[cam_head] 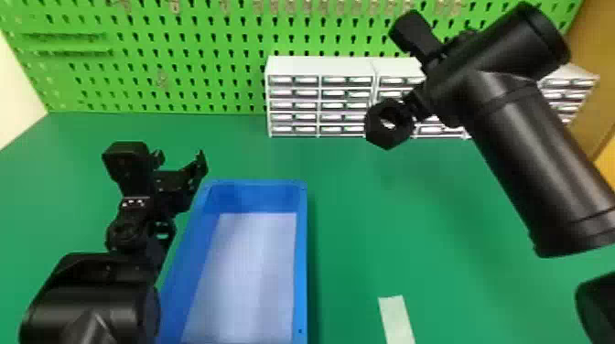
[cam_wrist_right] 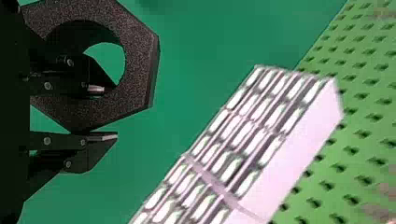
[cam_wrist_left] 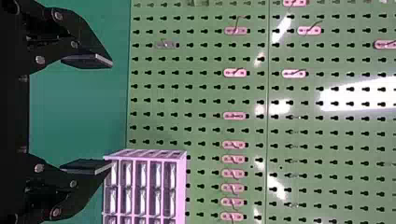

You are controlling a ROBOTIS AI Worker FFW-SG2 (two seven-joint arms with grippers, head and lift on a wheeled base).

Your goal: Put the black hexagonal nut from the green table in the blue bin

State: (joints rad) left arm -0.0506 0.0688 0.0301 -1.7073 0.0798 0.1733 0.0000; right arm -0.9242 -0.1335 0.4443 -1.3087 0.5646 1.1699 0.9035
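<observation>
My right gripper is up at the right in the head view, shut on the black hexagonal nut, which hangs above the green table. In the right wrist view my right gripper grips the nut by one side of its ring, one finger inside the hole and one outside. The blue bin sits to the left of the nut and nearer the robot. Beside the bin's far left corner is my left gripper, open and holding nothing; the left wrist view shows its two fingers wide apart.
White drawer cabinets stand along the back of the table, against a green pegboard. A pale sheet lines the bin's floor. A pale strip lies on the table to the right of the bin.
</observation>
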